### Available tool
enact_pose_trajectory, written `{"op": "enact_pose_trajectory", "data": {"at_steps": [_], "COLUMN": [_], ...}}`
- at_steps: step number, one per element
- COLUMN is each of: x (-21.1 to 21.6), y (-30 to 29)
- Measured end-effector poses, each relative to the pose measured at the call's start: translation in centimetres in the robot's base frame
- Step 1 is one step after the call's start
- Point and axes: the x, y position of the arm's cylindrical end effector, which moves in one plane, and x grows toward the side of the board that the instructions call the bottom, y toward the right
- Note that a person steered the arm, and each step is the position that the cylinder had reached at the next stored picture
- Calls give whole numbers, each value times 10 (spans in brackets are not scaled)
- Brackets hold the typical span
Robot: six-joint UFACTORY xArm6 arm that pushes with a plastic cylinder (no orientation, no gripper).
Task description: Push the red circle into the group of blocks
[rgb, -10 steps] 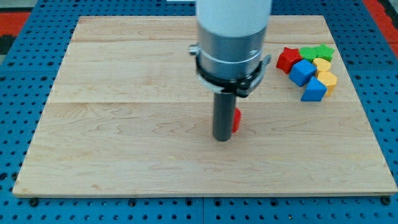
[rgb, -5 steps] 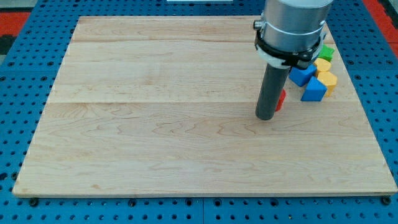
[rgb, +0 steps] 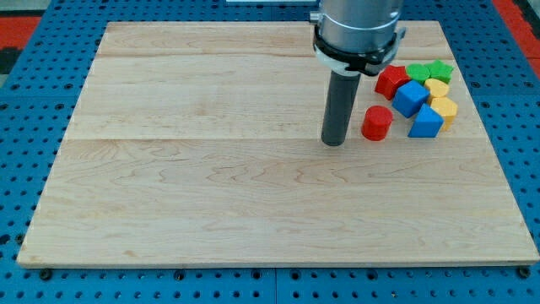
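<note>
The red circle (rgb: 377,122) stands on the wooden board (rgb: 211,186) at the right, just left of the group of blocks. The group holds a red star-like block (rgb: 390,80), two blue blocks (rgb: 411,98) (rgb: 426,122), two yellow blocks (rgb: 437,88) (rgb: 445,108) and two green blocks (rgb: 418,73) (rgb: 440,70). The red circle nearly touches the nearer blue blocks. My tip (rgb: 334,142) rests on the board a short way left of the red circle, with a small gap between them.
The board lies on a blue perforated table (rgb: 25,127). The arm's grey and white body (rgb: 354,34) rises above the rod at the view's top and hides part of the board's far edge.
The red circle was pushed rightward and up the view to the edge of the group. My tip then drew back to the left, leaving a gap beside the circle.
</note>
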Motion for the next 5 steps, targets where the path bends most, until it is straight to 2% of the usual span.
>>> {"op": "enact_pose_trajectory", "data": {"at_steps": [2,4,5], "x": [-15,-4,-6], "y": [59,47,72]}}
